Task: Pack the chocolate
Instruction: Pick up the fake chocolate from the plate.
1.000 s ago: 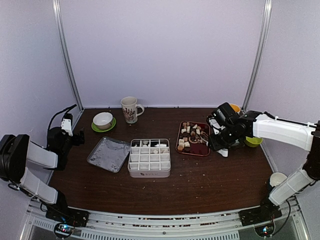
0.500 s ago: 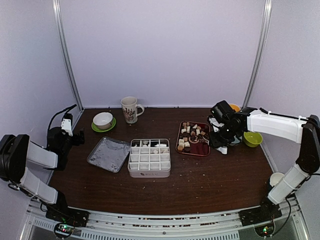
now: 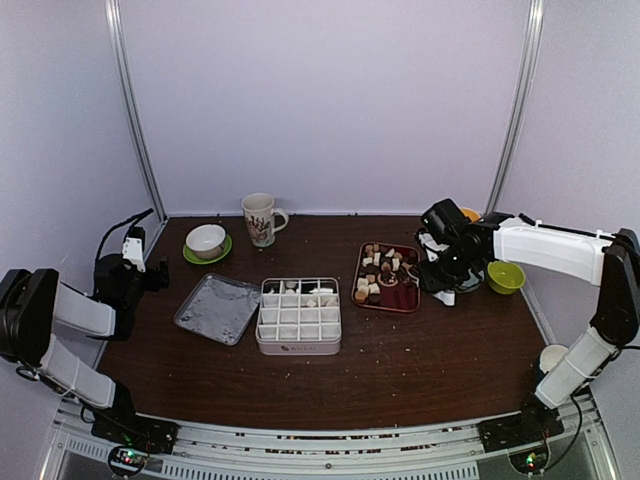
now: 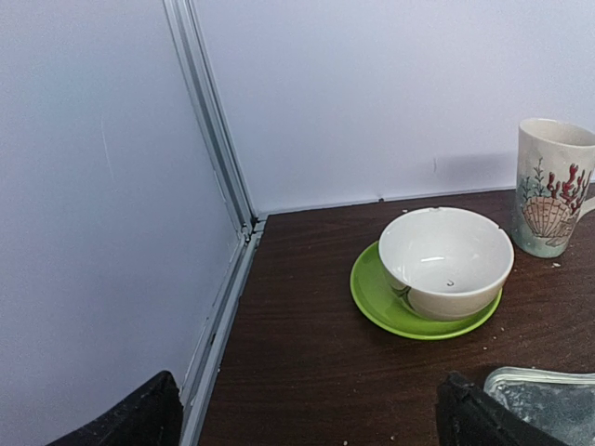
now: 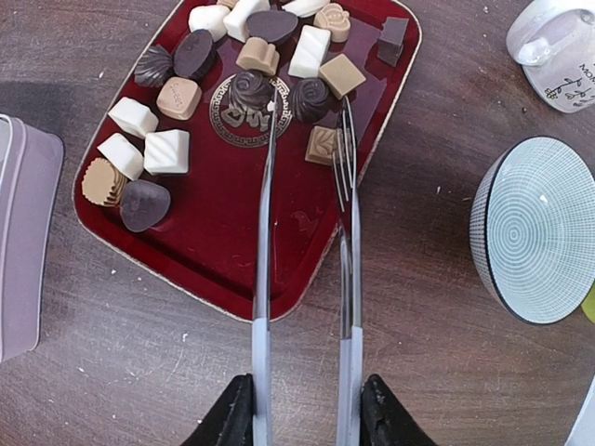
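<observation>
Chocolate (image 5: 167, 150): small moulded pieces, red tray (image 5: 232, 255); likely light, slick, I'd pinch flat sides | right gripper (image 5: 307, 413) clamps silvery tongs (image 5: 263, 242) | left gripper (image 4: 311, 418) apart.

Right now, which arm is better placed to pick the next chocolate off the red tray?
Right. The right gripper holds tongs with tips over the chocolates on the red tray. The left gripper is open, parked by the bowl, far from the tray.

walls (image 3: 320, 100) pale lilac | alu corner posts (image 3: 137, 120) | table (image 3: 400, 370) dk brown wood, crumbs
</observation>
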Robot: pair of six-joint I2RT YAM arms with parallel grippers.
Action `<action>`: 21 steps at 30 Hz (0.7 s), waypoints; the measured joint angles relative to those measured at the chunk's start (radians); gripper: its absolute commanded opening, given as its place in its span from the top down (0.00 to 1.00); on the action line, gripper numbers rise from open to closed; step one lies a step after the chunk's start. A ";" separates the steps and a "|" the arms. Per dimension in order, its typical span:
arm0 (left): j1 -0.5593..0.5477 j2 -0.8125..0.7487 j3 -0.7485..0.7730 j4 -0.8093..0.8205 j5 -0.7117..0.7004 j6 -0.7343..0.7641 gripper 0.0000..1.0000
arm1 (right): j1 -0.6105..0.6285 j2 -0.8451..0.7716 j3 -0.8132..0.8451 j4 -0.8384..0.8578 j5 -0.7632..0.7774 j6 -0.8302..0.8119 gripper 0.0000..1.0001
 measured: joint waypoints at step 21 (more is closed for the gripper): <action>0.000 0.000 0.000 0.000 0.000 0.000 0.02 | -0.012 0.063 0.013 -0.002 0.027 -0.001 0.62</action>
